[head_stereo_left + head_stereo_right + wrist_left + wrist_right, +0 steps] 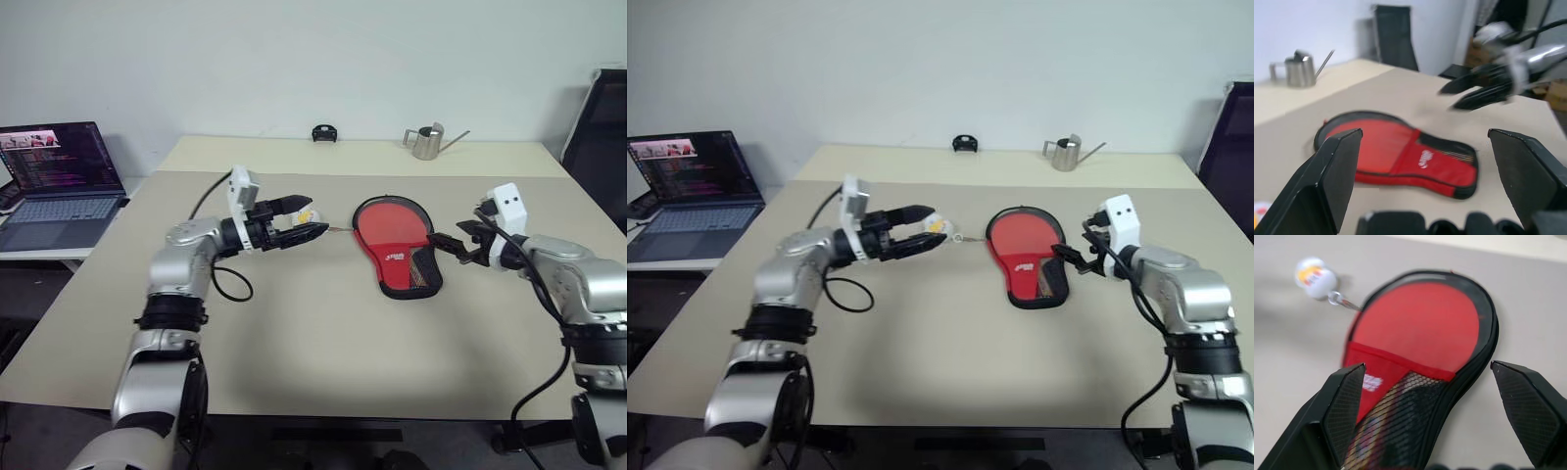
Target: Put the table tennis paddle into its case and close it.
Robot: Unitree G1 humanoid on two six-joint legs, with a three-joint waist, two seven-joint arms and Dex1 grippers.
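The case (pixel 397 247) is flanked mid-table by the left gripper (pixel 306 222) and right gripper (pixel 453 243), both spread wide and empty, seemingly poised for zipping.

White wall (pixel 294 59), beige table (pixel 323 343), black chair (pixel 600 137)
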